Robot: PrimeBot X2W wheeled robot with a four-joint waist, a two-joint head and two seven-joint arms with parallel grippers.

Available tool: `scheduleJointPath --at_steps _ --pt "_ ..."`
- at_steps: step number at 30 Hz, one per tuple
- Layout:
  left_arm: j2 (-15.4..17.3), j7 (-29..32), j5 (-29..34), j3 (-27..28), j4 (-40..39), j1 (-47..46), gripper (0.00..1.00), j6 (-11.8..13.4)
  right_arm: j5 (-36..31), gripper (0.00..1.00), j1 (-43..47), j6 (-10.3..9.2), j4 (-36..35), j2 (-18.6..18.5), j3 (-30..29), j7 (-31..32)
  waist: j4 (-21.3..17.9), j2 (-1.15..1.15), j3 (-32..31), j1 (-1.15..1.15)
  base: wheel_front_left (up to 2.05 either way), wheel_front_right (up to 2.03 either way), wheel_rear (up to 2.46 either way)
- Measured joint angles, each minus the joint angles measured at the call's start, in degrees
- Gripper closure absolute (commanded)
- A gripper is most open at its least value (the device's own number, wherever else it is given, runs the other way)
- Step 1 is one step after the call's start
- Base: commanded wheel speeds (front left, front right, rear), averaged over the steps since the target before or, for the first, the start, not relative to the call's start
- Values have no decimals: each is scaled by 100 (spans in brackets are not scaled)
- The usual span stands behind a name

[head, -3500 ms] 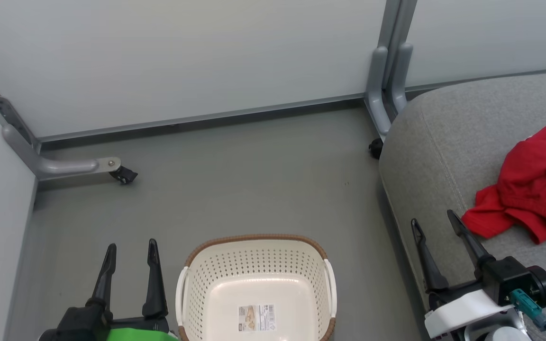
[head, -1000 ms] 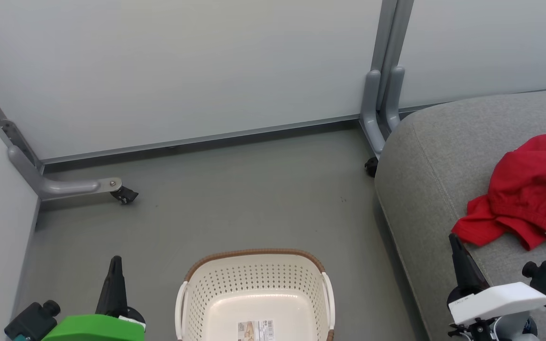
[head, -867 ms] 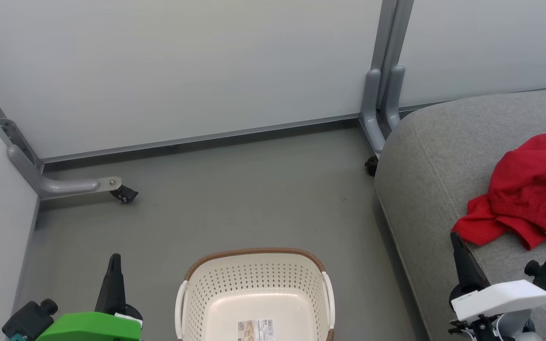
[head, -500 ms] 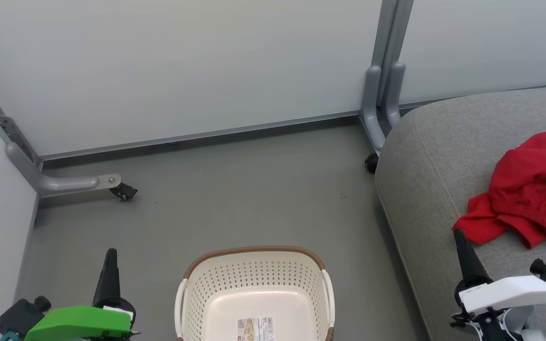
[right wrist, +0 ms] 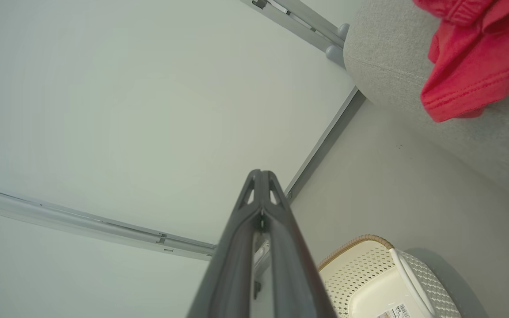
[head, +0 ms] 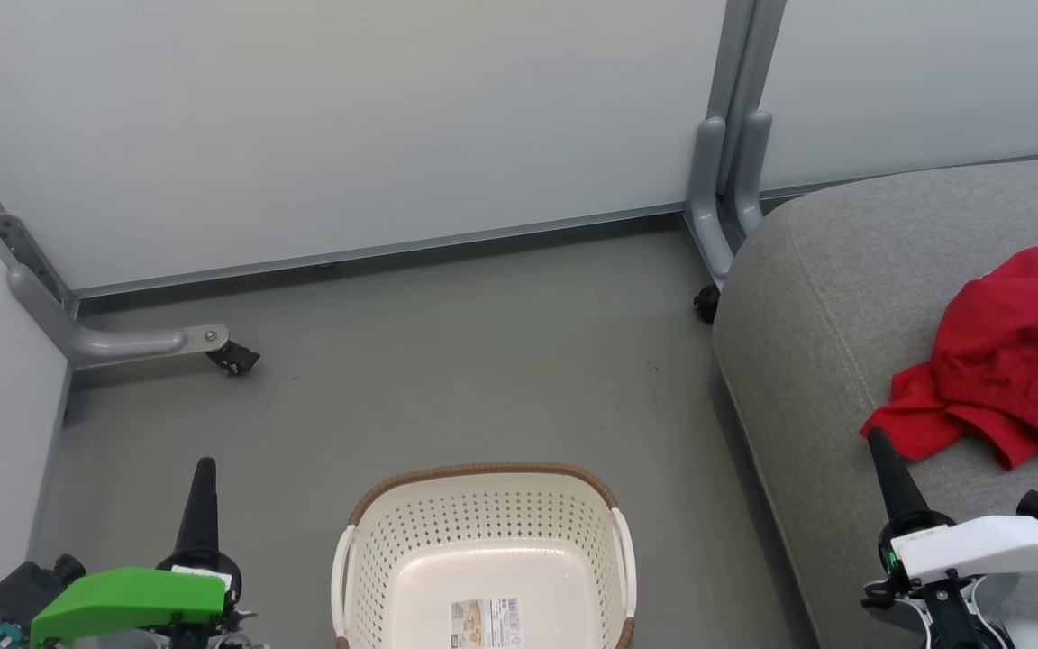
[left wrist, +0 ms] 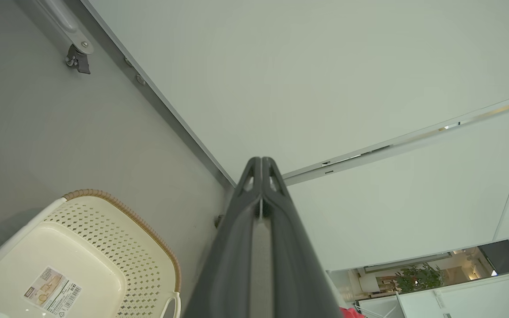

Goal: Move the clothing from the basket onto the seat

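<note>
Basket (head: 483, 518) at bottom centre of the head view, standing on the floor (head: 447, 361); it holds just a label (head: 487, 622) stuck to its bottom. Clothing (head: 1015, 361), a red heap, lies on the seat (head: 825, 297) at the right edge, mid-height. Right gripper (head: 879, 446) lower right, clenched, fingers pressed together, tip just below the heap's lower-left hem; contact can't be told. Left gripper (head: 204, 473) lower left, also clenched, left of the basket and apart from it, well apart from the clothing.

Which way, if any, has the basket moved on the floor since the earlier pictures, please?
No. The basket keeps its place between the partition's caster and the seat; the slight shift in the head view is the camera's.
</note>
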Motion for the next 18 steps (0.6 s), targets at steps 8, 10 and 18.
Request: scheduleJointPath --at_steps 8,10,18 --pt "0 104 -410 75 48 -90 100 -24 454 100 -59 -2 42 0 -60 120 1 0 36 0 0 0 0" --pt "0 137 -502 89 60 -112 100 -27 553 100 -65 -2 52 0 -76 145 1 0 44 0 0 0 0" --pt "-1 245 -873 151 109 -197 100 -74 965 100 -135 -2 89 0 -131 255 2 0 79 0 0 0 0"
